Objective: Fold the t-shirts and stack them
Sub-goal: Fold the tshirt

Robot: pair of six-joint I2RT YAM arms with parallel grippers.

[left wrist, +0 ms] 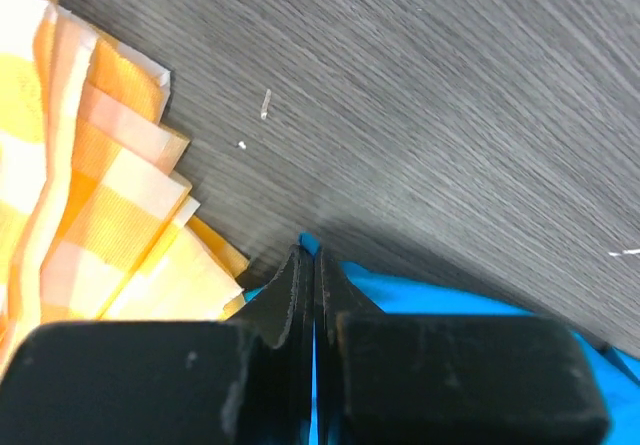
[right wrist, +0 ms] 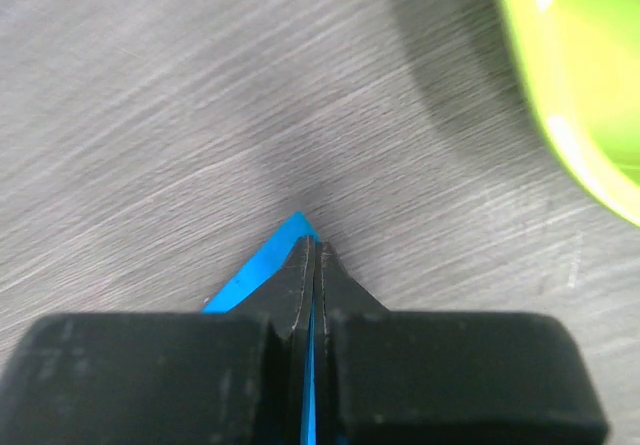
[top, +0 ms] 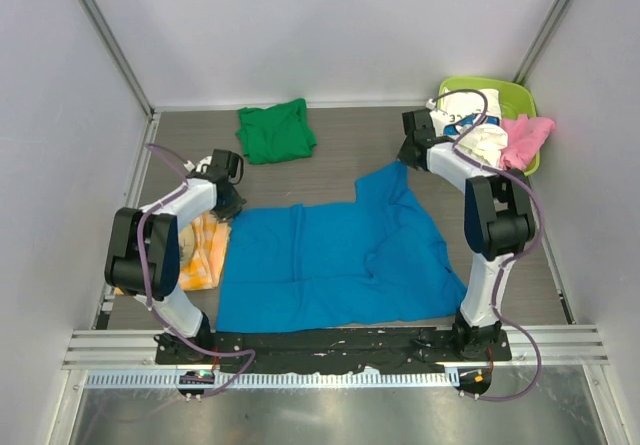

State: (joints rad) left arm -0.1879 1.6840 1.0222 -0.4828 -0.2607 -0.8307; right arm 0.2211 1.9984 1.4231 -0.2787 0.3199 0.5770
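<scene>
A bright blue t-shirt (top: 335, 260) lies spread across the middle of the table. My left gripper (top: 229, 203) is shut on its far left corner, and a sliver of the blue t-shirt (left wrist: 308, 242) shows past my left gripper (left wrist: 309, 255). At the far right corner of the shirt my right gripper (top: 408, 157) is also shut on the cloth; the blue t-shirt (right wrist: 262, 261) pokes out beside my right gripper (right wrist: 314, 245). A green t-shirt (top: 275, 131) lies folded at the back. White (top: 470, 125) and pink (top: 525, 138) t-shirts fill the lime basket (top: 505, 92).
An orange-yellow checked cloth (top: 200, 255) lies folded at the left, just beside the blue shirt's left edge, and the same checked cloth (left wrist: 90, 205) fills the left of the left wrist view. The lime basket's rim (right wrist: 560, 115) stands close to the right gripper.
</scene>
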